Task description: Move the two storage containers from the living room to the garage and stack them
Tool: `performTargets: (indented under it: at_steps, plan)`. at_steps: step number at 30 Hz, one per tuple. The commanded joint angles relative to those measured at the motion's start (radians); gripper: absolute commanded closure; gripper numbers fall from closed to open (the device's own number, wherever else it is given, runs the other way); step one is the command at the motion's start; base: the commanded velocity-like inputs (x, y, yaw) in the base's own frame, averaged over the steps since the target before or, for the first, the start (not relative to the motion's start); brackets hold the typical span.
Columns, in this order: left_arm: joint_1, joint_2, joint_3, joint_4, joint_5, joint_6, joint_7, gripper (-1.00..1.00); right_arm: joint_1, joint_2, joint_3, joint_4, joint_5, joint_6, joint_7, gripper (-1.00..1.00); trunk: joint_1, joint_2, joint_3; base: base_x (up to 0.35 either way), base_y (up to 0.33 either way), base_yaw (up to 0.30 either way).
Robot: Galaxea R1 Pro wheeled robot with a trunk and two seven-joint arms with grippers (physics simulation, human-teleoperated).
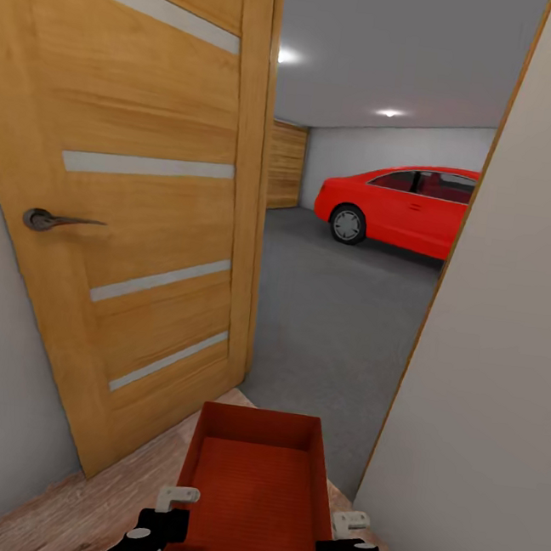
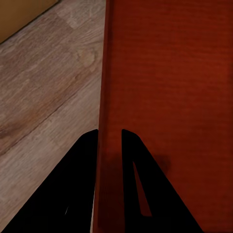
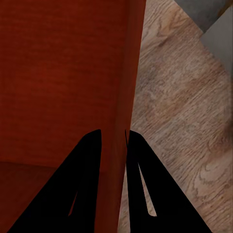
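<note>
One red-orange storage container [image 1: 254, 478] hangs low in front of me, held level between both arms at the garage doorway. My left gripper [image 1: 168, 511] is shut on its left wall [image 2: 108, 97], one finger inside and one outside. My right gripper [image 1: 347, 536] is shut on its right wall [image 3: 127, 73] in the same way. Beyond the threshold lies the dark grey concrete floor [image 1: 331, 316] of the garage. The second container is out of view.
The orange wooden door [image 1: 139, 192] with frosted strips stands open at my left, close by. A white wall [image 1: 500, 335] edges the doorway at my right. A red car [image 1: 403, 206] is parked far inside. Light wood planks [image 2: 43, 97] lie under the container.
</note>
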Motion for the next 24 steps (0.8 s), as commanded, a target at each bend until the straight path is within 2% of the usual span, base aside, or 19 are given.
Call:
performTargets:
  at_steps: [1, 15, 24]
  plan:
    - [-0.001, 0.033, -0.027, -0.002, 0.002, -0.003, -0.049, 1.00, 0.000, -0.002, 0.023, 0.000, -0.019, 0.006, 0.056, 1.00, 0.000, 0.000, -0.001, 0.008, 0.014, -0.050]
    - [-0.001, 0.033, -0.027, -0.001, 0.003, -0.003, -0.049, 1.00, 0.000, -0.002, 0.023, 0.000, -0.018, 0.006, 0.056, 1.00, 0.000, 0.000, -0.001, 0.056, 0.088, -0.079]
    - [-0.002, 0.033, -0.027, -0.001, 0.003, -0.003, -0.049, 1.00, 0.000, -0.002, 0.023, 0.000, -0.019, 0.006, 0.056, 1.00, 0.000, 0.000, -0.001, 0.127, 0.155, -0.108]
